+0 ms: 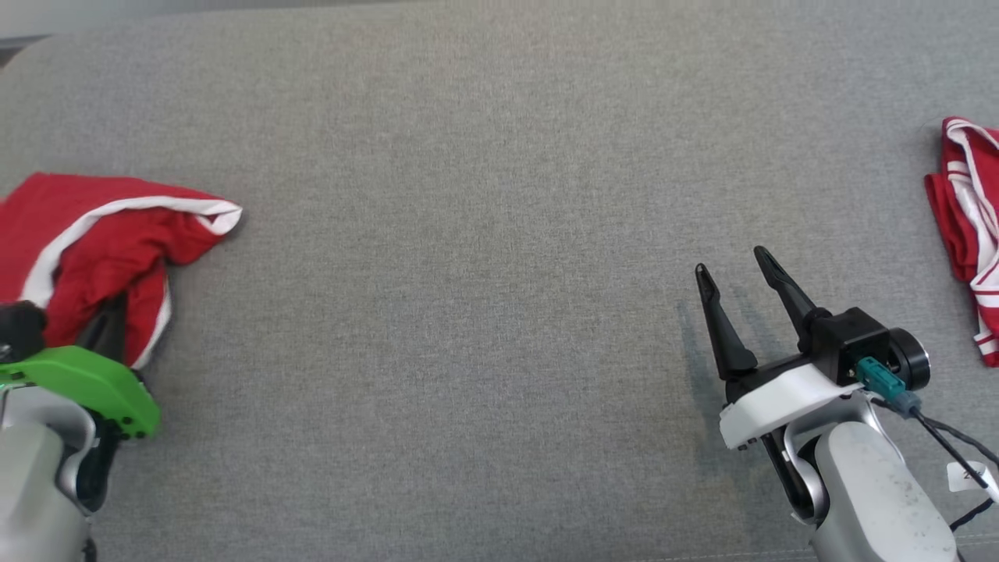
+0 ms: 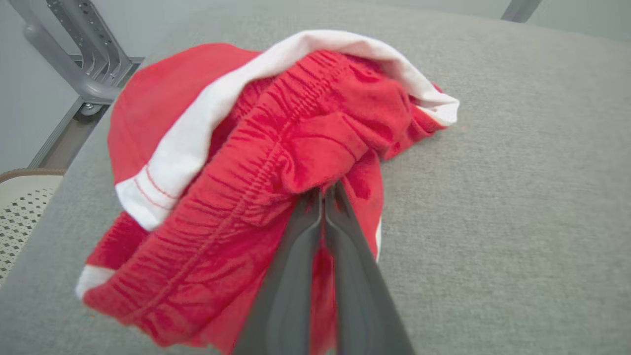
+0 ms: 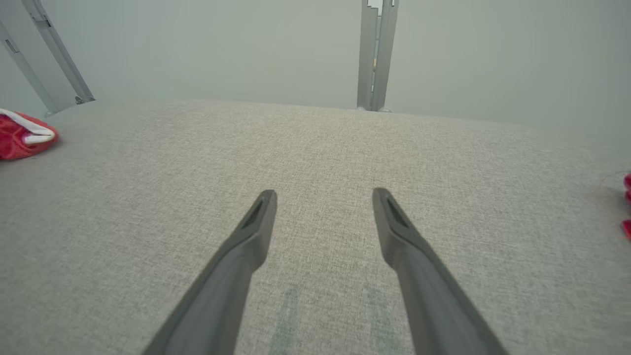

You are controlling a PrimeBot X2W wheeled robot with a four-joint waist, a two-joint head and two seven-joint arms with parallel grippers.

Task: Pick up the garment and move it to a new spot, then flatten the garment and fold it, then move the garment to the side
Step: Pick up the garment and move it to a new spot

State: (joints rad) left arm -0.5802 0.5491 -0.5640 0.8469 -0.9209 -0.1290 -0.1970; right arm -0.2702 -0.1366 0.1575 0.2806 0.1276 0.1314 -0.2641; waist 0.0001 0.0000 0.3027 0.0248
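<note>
No legible txt, brand, no. or sign in any view. Only candidate is 1 small white tag on the black cable near the lower right corner of the head view. It has a dark mark, but it's too small & partly hidden to read.
</note>
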